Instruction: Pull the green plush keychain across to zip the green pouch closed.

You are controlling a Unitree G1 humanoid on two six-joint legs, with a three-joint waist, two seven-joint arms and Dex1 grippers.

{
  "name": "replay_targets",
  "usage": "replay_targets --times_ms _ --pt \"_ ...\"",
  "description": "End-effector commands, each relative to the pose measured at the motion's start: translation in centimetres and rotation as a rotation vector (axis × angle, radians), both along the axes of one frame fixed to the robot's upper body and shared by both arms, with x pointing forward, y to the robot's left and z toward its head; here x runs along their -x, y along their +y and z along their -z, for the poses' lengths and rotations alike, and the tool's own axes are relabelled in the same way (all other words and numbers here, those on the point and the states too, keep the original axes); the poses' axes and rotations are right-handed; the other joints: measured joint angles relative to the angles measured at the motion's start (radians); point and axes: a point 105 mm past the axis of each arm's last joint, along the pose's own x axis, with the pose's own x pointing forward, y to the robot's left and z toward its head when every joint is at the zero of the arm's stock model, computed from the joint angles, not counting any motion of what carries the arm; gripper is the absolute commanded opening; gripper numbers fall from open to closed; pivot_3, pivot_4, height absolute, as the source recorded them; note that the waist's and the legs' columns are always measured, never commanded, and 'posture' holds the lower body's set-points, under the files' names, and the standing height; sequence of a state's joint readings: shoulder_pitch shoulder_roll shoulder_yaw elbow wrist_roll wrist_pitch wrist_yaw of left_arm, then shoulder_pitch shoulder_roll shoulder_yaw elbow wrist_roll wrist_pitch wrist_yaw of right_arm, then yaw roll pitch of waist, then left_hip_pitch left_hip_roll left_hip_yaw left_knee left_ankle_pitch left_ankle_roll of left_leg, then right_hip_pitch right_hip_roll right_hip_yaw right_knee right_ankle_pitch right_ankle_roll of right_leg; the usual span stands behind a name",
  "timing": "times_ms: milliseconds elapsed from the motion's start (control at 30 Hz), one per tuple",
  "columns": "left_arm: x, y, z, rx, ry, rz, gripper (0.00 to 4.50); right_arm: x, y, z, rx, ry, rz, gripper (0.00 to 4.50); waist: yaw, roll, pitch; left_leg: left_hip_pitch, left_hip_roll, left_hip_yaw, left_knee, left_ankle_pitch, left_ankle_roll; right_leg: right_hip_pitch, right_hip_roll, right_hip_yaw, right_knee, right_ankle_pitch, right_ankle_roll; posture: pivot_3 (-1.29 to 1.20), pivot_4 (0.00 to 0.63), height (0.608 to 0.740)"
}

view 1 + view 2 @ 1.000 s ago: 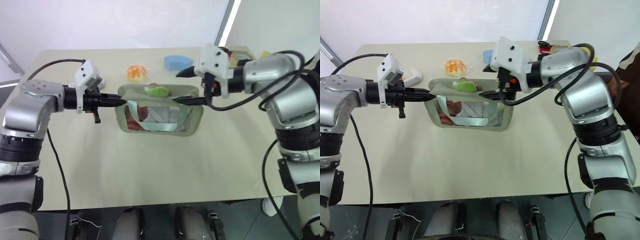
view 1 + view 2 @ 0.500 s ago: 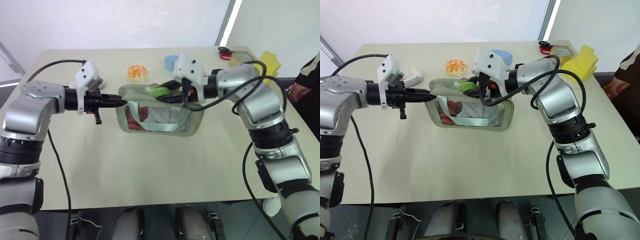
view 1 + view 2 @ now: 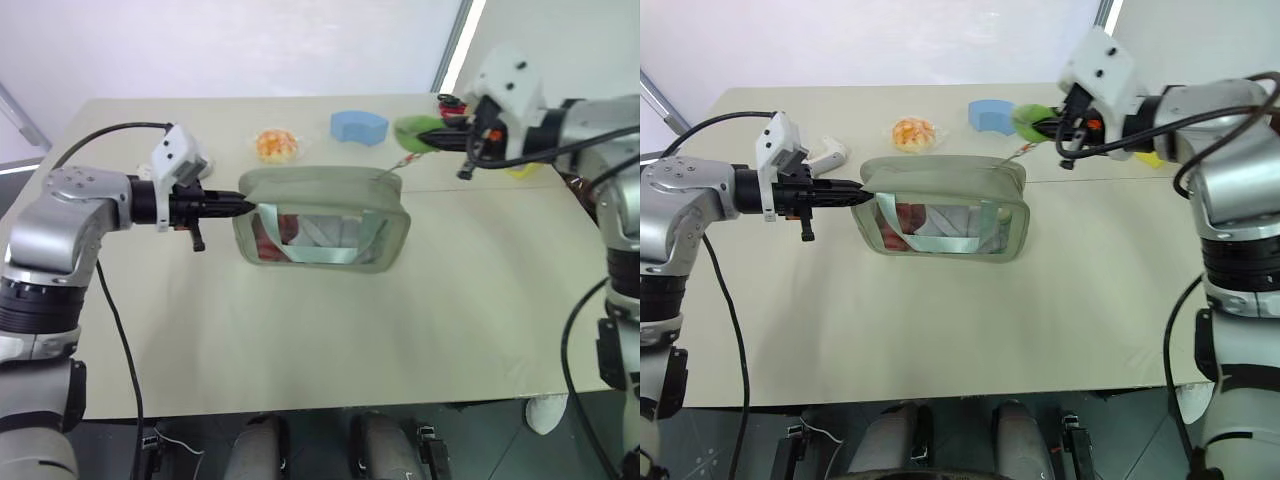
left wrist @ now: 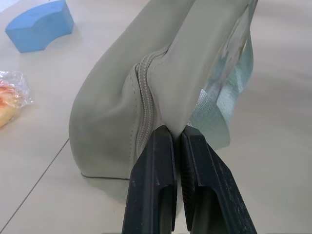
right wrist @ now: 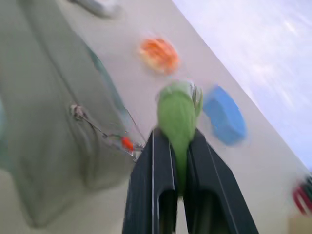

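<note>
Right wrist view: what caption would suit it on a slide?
Right gripper shut on the green plush keychain, its cord taut to the green pouch.

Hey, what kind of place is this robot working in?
Probably a lab or test room rather than a home. A plain beige table stands by bare white walls, and scattered on it are practice props: a blue foam block, a yellow sponge, and the green pouch being zipped.
</note>
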State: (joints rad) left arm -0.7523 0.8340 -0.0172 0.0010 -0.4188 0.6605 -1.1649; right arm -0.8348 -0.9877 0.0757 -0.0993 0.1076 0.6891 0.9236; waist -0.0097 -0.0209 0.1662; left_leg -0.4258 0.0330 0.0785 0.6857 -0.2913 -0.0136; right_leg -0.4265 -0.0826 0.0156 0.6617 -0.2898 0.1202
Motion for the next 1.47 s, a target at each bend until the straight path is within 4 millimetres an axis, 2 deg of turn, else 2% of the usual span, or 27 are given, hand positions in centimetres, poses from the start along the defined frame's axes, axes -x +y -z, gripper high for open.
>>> replay_targets --times_ms 33,67,133,267,300,367,433,500,600,700,767,833,867,967,1100,1267,1333,1467 --pt "0.0 0.1 -0.5 0.008 -0.021 -0.007 0.00 0.2 -3.8 1.8 0.152 -0.043 0.180 0.07 0.000 0.000 0.000 0.000 0.000 0.000 0.000 0.000 0.000 0.000 0.000 0.000 0.000 0.000 0.000 0.00 0.150 0.740" --pt "0.0 0.1 -0.5 0.009 -0.020 -0.007 0.00 0.4 -4.0 2.7 0.151 -0.026 0.192 0.07 -0.002 0.000 0.000 0.000 -0.001 0.000 0.000 0.000 0.000 0.000 -0.001 0.001 0.000 0.000 0.000 0.00 0.150 0.740" --pt "-0.1 0.0 -0.4 0.012 -0.018 -0.007 0.00 0.6 -3.6 5.9 0.116 0.031 0.206 0.07 -0.003 0.000 0.000 0.000 0.000 -0.001 0.000 0.000 0.000 0.000 0.000 0.002 0.000 0.000 0.000 0.00 0.150 0.740" --pt "-0.2 -0.3 -0.3 0.021 -0.013 -0.003 0.00 0.9 -1.2 11.4 0.041 0.121 0.176 0.07 -0.004 0.000 -0.001 0.002 0.001 -0.001 0.000 0.000 0.000 0.000 0.001 0.002 0.000 0.000 0.000 0.00 0.150 0.740" --pt "-0.2 -0.4 -0.3 0.023 -0.013 -0.001 0.00 0.8 0.8 12.7 -0.068 0.156 0.153 0.07 -0.004 0.000 -0.001 0.002 0.001 -0.001 0.000 0.000 0.000 0.000 0.001 0.002 0.000 0.000 0.000 0.00 0.150 0.740" --pt "-0.3 -0.6 -0.4 0.027 -0.015 0.000 0.00 0.9 4.3 14.1 -0.213 0.211 0.099 0.07 -0.009 -0.002 -0.002 0.002 0.001 -0.001 0.000 0.000 0.000 0.001 0.001 0.002 0.000 0.000 0.000 0.00 0.150 0.740" --pt "-0.3 -0.6 -0.4 0.031 -0.016 -0.001 0.00 1.0 6.2 14.6 -0.297 0.246 0.074 0.07 -0.008 -0.001 -0.002 0.003 0.001 -0.001 0.000 0.000 -0.001 0.001 0.001 0.002 0.000 0.000 0.000 0.00 0.150 0.740" --pt "-0.3 -0.6 -0.4 0.030 -0.016 -0.001 0.00 1.1 6.6 15.8 -0.240 0.263 0.059 0.07 -0.007 -0.001 -0.002 0.003 0.001 -0.001 0.000 0.000 -0.001 0.001 0.001 0.002 0.001 0.000 0.000 0.00 0.150 0.740" --pt "-0.2 -0.6 -0.4 0.027 -0.016 -0.003 0.00 1.2 5.1 17.5 -0.087 0.258 0.059 0.07 -0.008 -0.001 -0.002 0.003 0.001 -0.001 0.000 0.000 -0.001 0.002 0.001 0.002 0.000 0.000 0.000 0.00 0.150 0.740" --pt "-0.3 -0.5 -0.4 0.020 -0.021 -0.011 0.00 0.7 3.4 16.4 -0.059 0.215 0.089 0.07 -0.008 -0.001 -0.002 0.005 0.001 -0.001 -0.001 0.000 -0.001 0.003 0.001 0.002 0.000 0.000 0.000 0.00 0.150 0.740" --pt "-0.4 -0.4 -0.5 0.031 -0.023 -0.020 0.00 0.4 2.5 14.7 -0.102 0.191 0.107 0.07 -0.007 -0.001 -0.002 0.005 0.001 -0.001 -0.001 0.000 -0.001 0.003 0.001 0.002 0.000 0.000 0.000 0.00 0.150 0.740" --pt "-0.5 -0.4 -0.7 0.040 -0.030 -0.029 0.74 0.4 1.9 13.1 -0.174 0.197 0.113 0.71 -0.005 -0.001 -0.002 0.005 0.001 -0.001 -0.001 0.000 -0.001 0.003 0.001 0.002 0.000 0.000 0.000 0.00 0.150 0.740" --pt "-0.6 -0.2 -1.0 0.047 -0.029 -0.032 1.05 0.7 1.5 11.4 -0.216 0.193 0.102 1.04 -0.004 -0.001 -0.002 0.005 0.001 -0.001 -0.001 0.000 -0.001 0.003 0.001 0.002 0.000 0.000 0.000 0.00 0.150 0.740" --pt "-0.7 0.7 -2.0 0.067 -0.028 -0.046 2.58 2.5 0.7 7.2 -0.249 0.200 0.027 2.52 0.001 0.000 -0.001 0.003 0.000 -0.001 -0.001 0.000 -0.001 0.003 0.001 0.002 0.000 0.000 0.000 0.00 0.150 0.740" --pt "-0.8 2.4 -3.8 0.082 -0.043 -0.080 4.47 5.3 0.9 4.1 -0.243 0.246 -0.086 4.46 -0.002 -0.001 -0.001 0.002 0.000 -0.002 -0.001 0.000 0.000 0.002 0.001 0.001 -0.001 0.000 0.000 0.00 0.150 0.740" --pt "-0.3 5.2 -5.3 0.057 -0.050 -0.139 4.47 8.3 3.2 0.7 -0.299 0.270 -0.237 4.46 -0.011 -0.001 -0.001 0.003 0.001 -0.002 -0.001 0.000 0.001 0.002 0.001 0.001 -0.001 0.000 0.000 0.00 0.150 0.740" --pt "0.0 5.7 -5.6 0.058 -0.031 -0.152 4.47 9.0 4.0 0.1 -0.312 0.278 -0.270 4.46 -0.007 -0.001 -0.001 0.003 0.001 -0.002 -0.001 -0.001 0.001 0.002 0.001 0.001 -0.001 0.000 0.000 0.00 0.150 0.740" --pt "0.4 5.5 -6.0 0.074 -0.035 -0.133 4.47 9.3 4.8 -0.1 -0.328 0.278 -0.274 4.46 0.001 -0.001 -0.001 0.001 0.001 -0.002 0.000 -0.001 0.003 0.002 0.000 0.001 -0.001 0.000 0.000 0.00 0.150 0.740"
